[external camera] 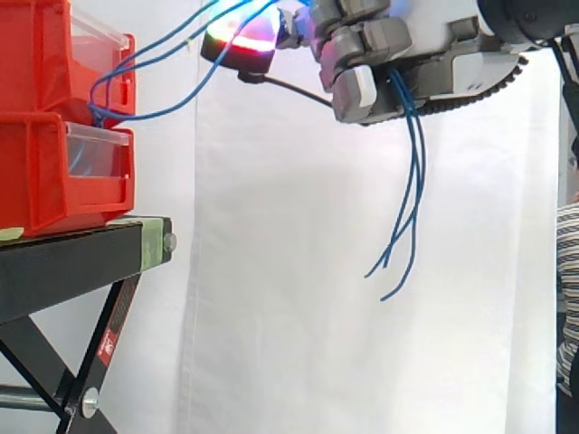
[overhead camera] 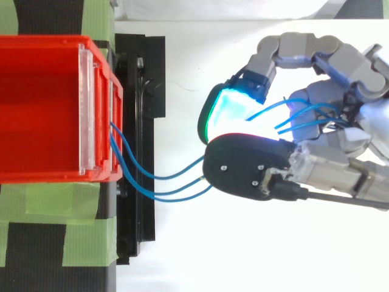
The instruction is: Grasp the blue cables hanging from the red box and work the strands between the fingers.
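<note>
— What takes up the most room?

— The white curtain behind everything. Next is the black surface on its crossed legs, which the bottom edge of the side view cuts off.

— And on it?

— Two red bins, one stacked on the other, each with a clear front panel. Their backs run off the left edge. From above I can only make out the upper one.

— Where is the robot hand?

— The robot hand is up high, well apart from the bins and out past the edge of the surface. The top of the side view cuts off its upper fingers, and the arm leaves at the right.

— Is it holding anything?

— Yes. Its fingers are curled around the blue cables. One glowing pad faces the thumb with the strands running in between, but glare there hides the exact contact.

— How do the cables run?

— They come out at the bins' front, loop down a little, rise to the robot hand, pass through it, and their loose ends dangle below the palm. Where they start behind the clear panels is hard to see, and inside the fist I cannot count them.

— Anything smaller?

— Green tape on the surface, and a striped sleeve of a person, mostly cut off at the right edge.
</note>
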Action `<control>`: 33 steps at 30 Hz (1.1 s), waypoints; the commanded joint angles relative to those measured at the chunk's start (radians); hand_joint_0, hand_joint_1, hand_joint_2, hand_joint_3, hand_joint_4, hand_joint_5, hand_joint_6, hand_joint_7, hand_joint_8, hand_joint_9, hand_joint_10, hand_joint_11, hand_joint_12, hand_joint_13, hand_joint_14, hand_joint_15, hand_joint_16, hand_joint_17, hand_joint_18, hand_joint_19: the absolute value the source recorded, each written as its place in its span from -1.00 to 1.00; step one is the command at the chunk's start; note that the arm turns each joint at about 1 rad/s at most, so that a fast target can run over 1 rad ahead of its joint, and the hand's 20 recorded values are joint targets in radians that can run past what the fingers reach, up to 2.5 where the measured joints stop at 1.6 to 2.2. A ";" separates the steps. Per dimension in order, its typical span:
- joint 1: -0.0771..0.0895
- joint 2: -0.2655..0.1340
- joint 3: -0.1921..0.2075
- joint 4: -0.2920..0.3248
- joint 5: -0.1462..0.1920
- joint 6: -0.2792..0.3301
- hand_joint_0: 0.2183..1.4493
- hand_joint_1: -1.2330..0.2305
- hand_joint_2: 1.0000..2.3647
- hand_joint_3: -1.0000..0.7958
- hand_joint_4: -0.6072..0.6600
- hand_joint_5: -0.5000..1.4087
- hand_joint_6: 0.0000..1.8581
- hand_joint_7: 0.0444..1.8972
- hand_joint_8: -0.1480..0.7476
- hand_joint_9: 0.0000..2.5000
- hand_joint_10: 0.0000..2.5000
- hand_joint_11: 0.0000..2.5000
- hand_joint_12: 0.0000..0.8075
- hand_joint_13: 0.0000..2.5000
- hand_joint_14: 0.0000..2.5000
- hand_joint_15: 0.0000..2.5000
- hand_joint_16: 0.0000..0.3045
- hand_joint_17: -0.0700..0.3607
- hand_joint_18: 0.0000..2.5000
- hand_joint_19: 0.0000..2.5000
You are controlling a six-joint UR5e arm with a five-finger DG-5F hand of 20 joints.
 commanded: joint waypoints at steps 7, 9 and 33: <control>0.011 -0.034 0.001 0.058 0.000 -0.006 0.07 -0.21 -0.98 0.16 0.10 -0.16 -0.16 0.34 0.19 -0.21 1.00 1.00 0.04 -0.14 1.00 0.31 -0.70 -0.19 0.17 -0.05; 0.015 -0.036 -0.001 0.057 0.000 -0.009 0.07 -0.21 -0.98 0.16 0.10 -0.17 -0.14 0.34 0.19 -0.21 1.00 1.00 0.04 -0.14 1.00 0.31 -0.70 -0.19 0.17 -0.05; 0.049 -0.036 0.001 0.002 0.031 -0.062 0.07 -0.17 -0.97 0.12 0.16 -0.28 0.07 0.31 0.19 -0.21 1.00 1.00 0.04 -0.14 1.00 0.31 -0.70 -0.19 0.17 -0.05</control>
